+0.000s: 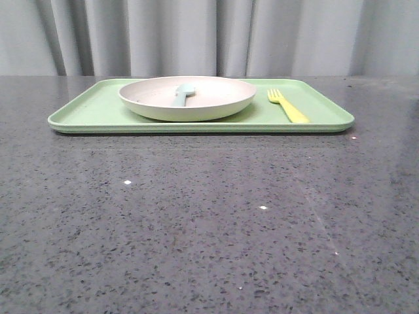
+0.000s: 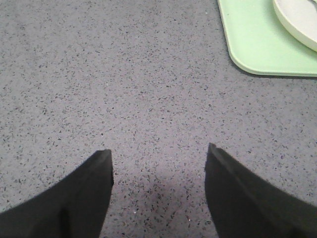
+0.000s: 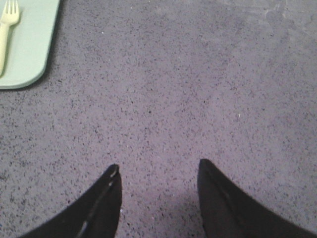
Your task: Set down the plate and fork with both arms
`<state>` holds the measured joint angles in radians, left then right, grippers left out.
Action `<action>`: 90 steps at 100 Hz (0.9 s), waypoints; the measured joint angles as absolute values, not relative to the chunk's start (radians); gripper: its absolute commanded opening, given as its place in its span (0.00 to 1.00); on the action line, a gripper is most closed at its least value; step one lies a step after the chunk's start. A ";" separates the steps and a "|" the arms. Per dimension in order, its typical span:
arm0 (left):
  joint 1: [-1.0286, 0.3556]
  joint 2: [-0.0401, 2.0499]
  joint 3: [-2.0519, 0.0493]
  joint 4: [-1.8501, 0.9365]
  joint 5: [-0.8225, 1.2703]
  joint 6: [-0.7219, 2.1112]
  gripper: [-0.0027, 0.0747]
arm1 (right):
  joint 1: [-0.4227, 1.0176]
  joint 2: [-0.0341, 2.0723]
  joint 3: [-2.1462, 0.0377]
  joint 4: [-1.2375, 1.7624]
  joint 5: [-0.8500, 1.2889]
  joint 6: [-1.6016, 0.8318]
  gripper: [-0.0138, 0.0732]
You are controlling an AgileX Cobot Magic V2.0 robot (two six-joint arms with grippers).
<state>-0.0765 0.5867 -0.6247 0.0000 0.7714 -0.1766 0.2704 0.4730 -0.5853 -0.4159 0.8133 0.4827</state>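
The cream plate (image 1: pixel 187 98) sits on the light-green tray (image 1: pixel 91 112) at the back of the table, with a pale blue-green utensil (image 1: pixel 182 95) lying in it. The yellow fork (image 1: pixel 287 105) lies on the tray to the plate's right. Neither arm shows in the front view. My left gripper (image 2: pixel 158 154) is open and empty over bare table; a tray corner (image 2: pixel 247 42) and the plate's edge (image 2: pixel 297 20) show in the left wrist view. My right gripper (image 3: pixel 158 168) is open and empty over bare table, with the fork (image 3: pixel 7 29) and a tray corner (image 3: pixel 29 54) in the right wrist view.
The dark speckled tabletop (image 1: pixel 209 222) stretches from the tray to the front edge. A grey curtain (image 1: pixel 209 36) hangs behind the table.
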 measured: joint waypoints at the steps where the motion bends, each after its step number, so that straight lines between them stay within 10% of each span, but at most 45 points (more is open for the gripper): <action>1: -0.077 0.587 -0.625 0.000 0.771 -0.177 0.56 | 0.270 0.470 -0.580 -0.416 0.814 0.483 0.59; 30: -0.077 0.587 -0.625 0.000 0.771 -0.177 0.56 | 0.270 0.414 -0.549 -0.416 0.819 0.483 0.55; 50: -0.077 0.587 -0.625 0.000 0.771 -0.177 0.54 | 0.270 0.413 -0.549 -0.416 0.819 0.483 0.25; 66: -0.077 0.587 -0.625 0.000 0.771 -0.177 0.33 | 0.270 0.413 -0.549 -0.416 0.819 0.483 0.01; 81: -0.077 0.587 -0.625 0.000 0.771 -0.177 0.02 | 0.270 0.413 -0.549 -0.416 0.819 0.483 0.02; 90: -0.077 0.587 -0.625 0.000 0.771 -0.177 0.01 | 0.270 0.413 -0.549 -0.416 0.819 0.483 0.02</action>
<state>-0.0765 0.5867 -0.6247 0.0000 0.7714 -0.1766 0.2704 0.4127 -0.5493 -0.4159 0.8186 0.4827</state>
